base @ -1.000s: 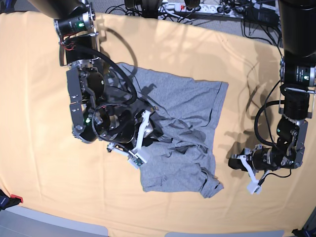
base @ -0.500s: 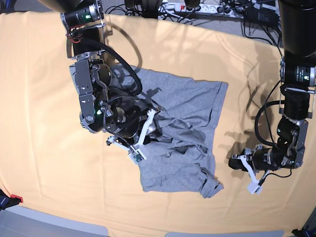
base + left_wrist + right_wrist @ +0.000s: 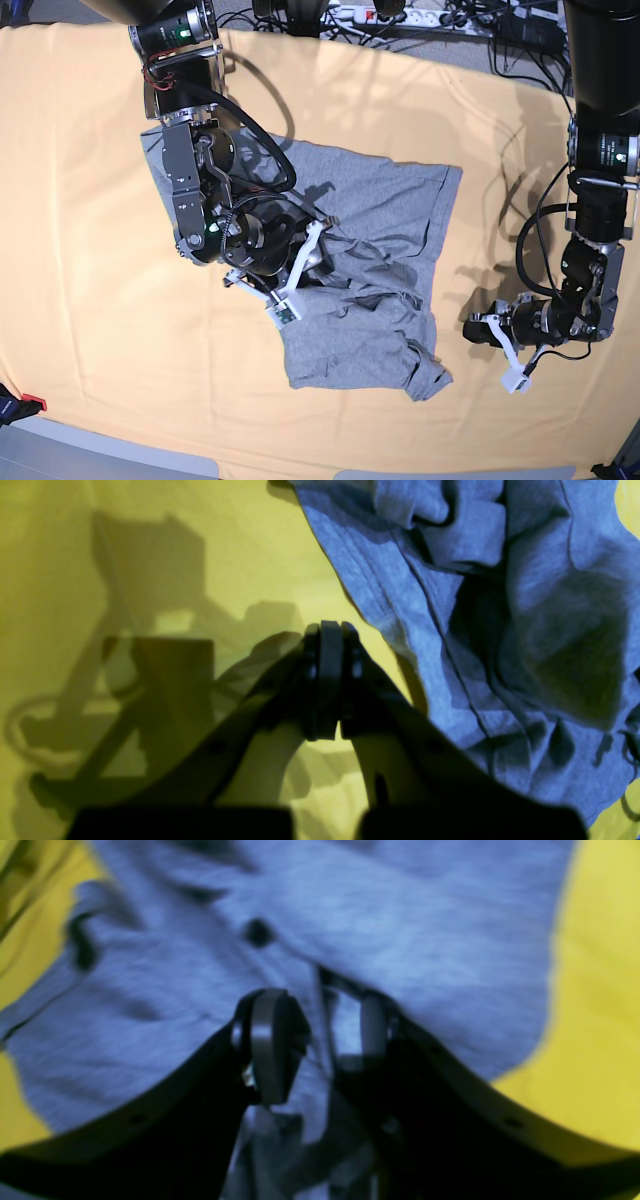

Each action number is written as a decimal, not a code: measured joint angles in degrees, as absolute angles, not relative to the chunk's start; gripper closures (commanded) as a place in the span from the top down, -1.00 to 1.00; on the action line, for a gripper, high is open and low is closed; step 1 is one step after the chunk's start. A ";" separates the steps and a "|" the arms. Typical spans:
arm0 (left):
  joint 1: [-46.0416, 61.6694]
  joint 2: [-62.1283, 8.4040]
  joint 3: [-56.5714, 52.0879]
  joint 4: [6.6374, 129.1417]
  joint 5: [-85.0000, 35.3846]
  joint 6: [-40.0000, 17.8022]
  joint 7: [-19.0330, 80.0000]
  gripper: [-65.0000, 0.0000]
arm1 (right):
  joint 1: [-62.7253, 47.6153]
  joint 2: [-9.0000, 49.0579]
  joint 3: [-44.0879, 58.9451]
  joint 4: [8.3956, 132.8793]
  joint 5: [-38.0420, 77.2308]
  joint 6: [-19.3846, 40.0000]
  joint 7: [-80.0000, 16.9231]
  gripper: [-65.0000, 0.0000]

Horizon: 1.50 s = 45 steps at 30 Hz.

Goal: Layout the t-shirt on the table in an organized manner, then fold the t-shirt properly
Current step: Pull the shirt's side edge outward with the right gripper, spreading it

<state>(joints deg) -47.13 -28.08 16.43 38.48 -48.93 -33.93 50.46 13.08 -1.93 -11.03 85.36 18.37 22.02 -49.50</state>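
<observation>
Looks like a robotics lab here: a broad table draped in pale orange cloth (image 3: 80, 200), black cables (image 3: 470, 30) and a white power strip (image 3: 400, 14) along its far edge.

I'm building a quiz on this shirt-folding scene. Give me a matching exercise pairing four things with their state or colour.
Things:
1. left gripper
2. right gripper
3. t-shirt
4. table

States:
A. crumpled, grey
B. fingers shut, over bare cloth beside the shirt
C. pale yellow-orange covering
D. fingers apart, with a fold of fabric between them

Pairs: 1-B, 2-D, 3-A, 4-C
</observation>
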 measured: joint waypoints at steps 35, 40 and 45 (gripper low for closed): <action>-47.13 -28.08 16.43 38.48 -48.93 -33.93 50.61 -1.00 | 23.31 1.02 -11.05 90.37 6.39 26.81 -61.14 -1.00; -47.13 -28.05 16.43 38.48 -48.93 -33.93 50.59 -1.00 | 23.51 4.01 -11.03 90.37 5.54 25.63 -60.88 -1.00; -47.11 -28.08 16.43 38.48 -48.90 -33.93 50.61 -1.00 | 23.51 5.19 -6.28 90.37 5.93 22.04 -60.86 -1.00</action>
<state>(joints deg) -47.11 -28.08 16.43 38.48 -48.90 -33.93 50.61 23.51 5.19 -6.28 90.37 5.93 22.04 -60.86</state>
